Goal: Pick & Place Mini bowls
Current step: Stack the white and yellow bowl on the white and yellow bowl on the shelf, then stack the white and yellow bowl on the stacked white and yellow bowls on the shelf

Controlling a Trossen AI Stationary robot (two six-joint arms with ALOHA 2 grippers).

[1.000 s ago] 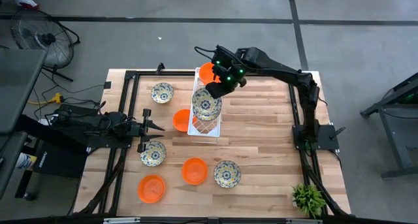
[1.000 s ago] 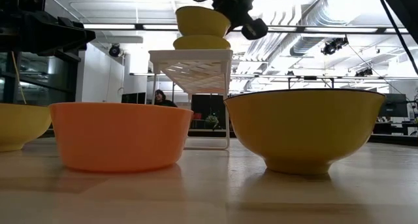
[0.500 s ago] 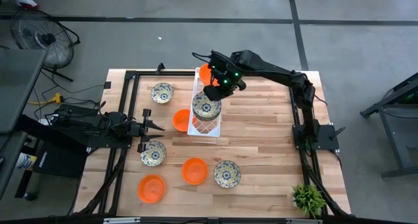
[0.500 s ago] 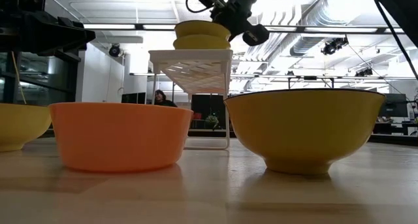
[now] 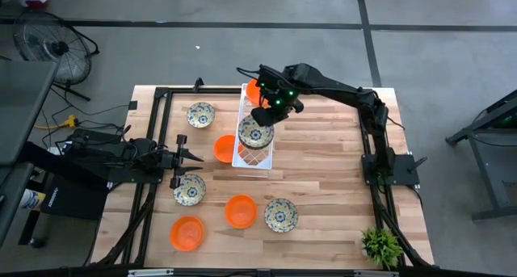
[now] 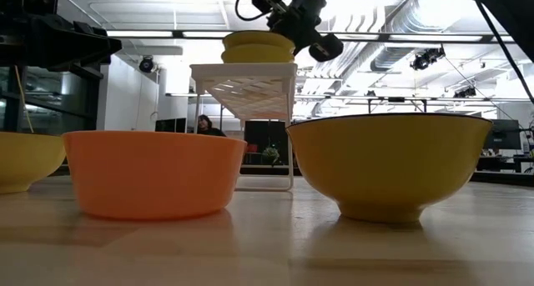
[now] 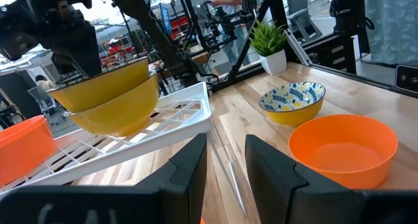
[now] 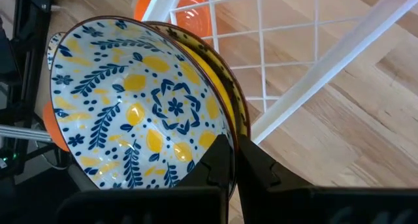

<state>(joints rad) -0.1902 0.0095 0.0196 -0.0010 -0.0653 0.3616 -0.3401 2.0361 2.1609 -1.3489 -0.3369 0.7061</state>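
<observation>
So my right gripper has come down compared to a second ago, and the patterned bowl I'm carrying is now nested down into the other patterned bowl sitting on the rack, instead of hovering above it. My fingers are pinched shut on its rim. An orange bowl sits at the rack's far end. My left gripper hasn't budged, parked near the table's left side with its fingers partly open, holding nothing. The other bowls are where they were: one orange bowl just beside the rack, the rest scattered on the table.
</observation>
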